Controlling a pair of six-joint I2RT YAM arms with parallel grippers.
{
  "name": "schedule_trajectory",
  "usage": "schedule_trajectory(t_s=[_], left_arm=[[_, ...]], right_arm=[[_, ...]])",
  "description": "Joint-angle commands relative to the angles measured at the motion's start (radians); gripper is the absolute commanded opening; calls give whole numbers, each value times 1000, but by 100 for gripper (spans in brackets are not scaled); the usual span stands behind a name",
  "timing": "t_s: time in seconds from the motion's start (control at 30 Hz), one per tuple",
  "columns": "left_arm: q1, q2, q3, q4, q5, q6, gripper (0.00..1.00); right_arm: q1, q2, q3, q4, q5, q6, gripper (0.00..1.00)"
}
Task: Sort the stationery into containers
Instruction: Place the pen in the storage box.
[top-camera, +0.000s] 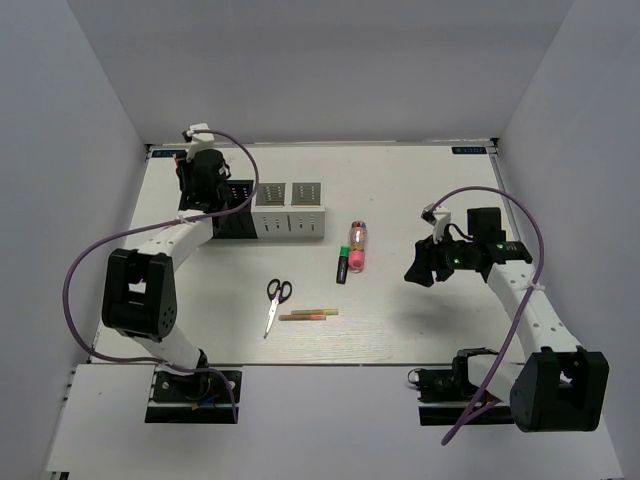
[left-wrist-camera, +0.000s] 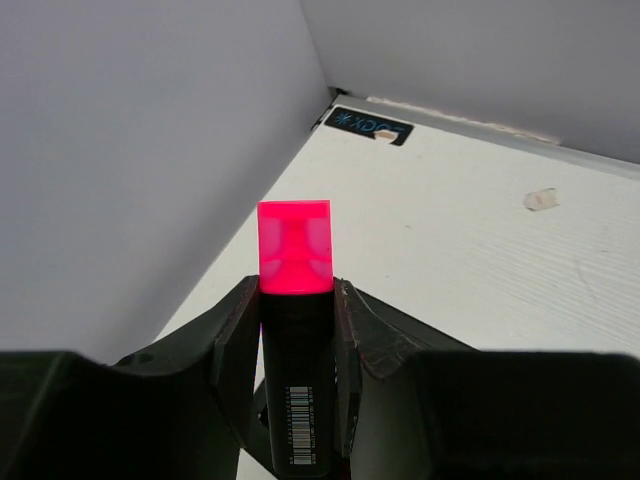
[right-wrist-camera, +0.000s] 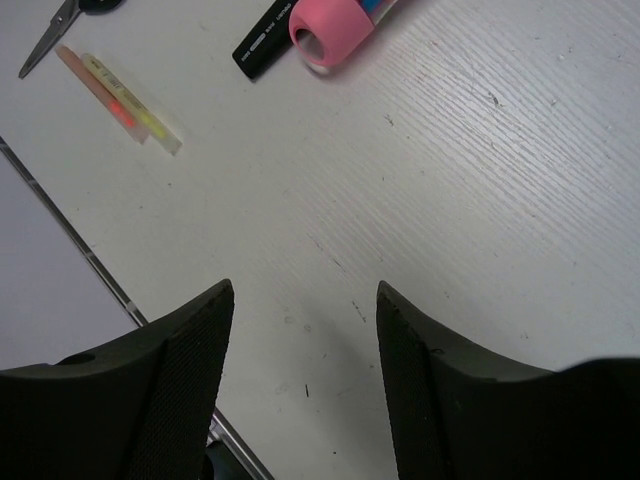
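**Sort status: one in hand, four loose**

Have left claw (left-wrist-camera: 296, 330) clamped on pink highlighter (left-wrist-camera: 295, 250), both pads tight on the black barrel, cap pointing away from the wrist. Holding it up at the black end of the cubes (top-camera: 290, 222), toward the far-left corner. Can't tell which cube sits under it, since none shows in the left wrist view. Not released yet, so calling this a drop-off in progress.

Have right claw (right-wrist-camera: 305, 340) spread wide with nothing in it, hovering over bare table (top-camera: 450, 180), to the right of the loose items.

Left to sort, all lying flat:
- tube (top-camera: 358, 240), touching or just beside green highlighter (top-camera: 343, 265)
- scissors (top-camera: 276, 302)
- sticks (top-camera: 308, 314), two side by side, just right of the scissors

Can't read cube contents from above, so counting nothing as done. Guessing less than halfway through.

Room and edges:
- Plenty of open table between cubes and loose items, and all around right claw.
- Tight on the left: cubes near the left wall (top-camera: 100, 140) and not far from the back wall, with the left arm stretched over them and its cable looped wide.
- Near table edge runs close below scissors and sticks; also shows in the right wrist view beside the left finger.
- Expect trouble with tube and green highlighter packed together, with little gap for a finger between them.
- Expect sticks to be a fiddly pick: thin, flat on the table.
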Motion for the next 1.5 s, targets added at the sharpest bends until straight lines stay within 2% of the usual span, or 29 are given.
schedule_trajectory(t_s=[0.0, 0.3, 0.7, 0.73, 0.8, 0.83, 0.93, 1.07, 1.13, 1.2, 1.23, 1.27, 1.3, 1.37, 1.4, 1.43, 1.47], left_arm=[[34, 7, 34, -3, -5, -53, 0], [43, 64, 1, 0, 10, -128, 0], [32, 112, 0, 13, 19, -136, 0], [31, 112, -9, 12, 18, -168, 3], [26, 107, -14, 13, 19, -171, 16], [24, 103, -25, 12, 18, -176, 37], [18, 81, -42, -2, 42, -188, 66], [20, 64, -39, -36, 53, -205, 71], [17, 44, -26, -65, 57, -210, 71], [17, 9, -22, -127, 64, -237, 46], [5, -26, -5, -152, 80, -240, 27], [-2, -73, 3, -231, 97, -268, 0], [-5, -100, 13, -284, 155, -285, 0], [-20, -213, 60, -548, 327, -352, 0], [-25, -244, 67, -589, 391, -399, 1], [-31, -273, 75, -746, 460, -430, 7], [-38, -354, 69, -790, 604, -441, 18]], right_arm=[[-3, 7, 5, 8, -10, -18, 62], [-4, 24, 6, 8, -1, -21, 66], [-1, 29, 6, 6, 7, -24, 69], [-1, 29, 6, 5, 7, -24, 69], [-3, 27, 6, 5, 8, -27, 73], [-3, 26, 6, 2, 8, -25, 75], [-3, 15, 6, 3, 14, -25, 79], [-1, 16, 12, -6, 14, -31, 79], [0, 19, 23, -23, -1, -40, 70], [6, 27, 38, -38, -1, -42, 4], [11, 38, 52, -44, -15, -33, 0], [22, 45, 77, -50, -25, -36, 0], [34, 71, 91, -67, -39, -45, 0], [55, 168, 184, -114, -50, -31, 0], [95, 208, 219, -147, -52, -31, 0], [109, 243, 305, -177, -55, -33, 0], [120, 348, 378, -257, -68, -31, 4]])
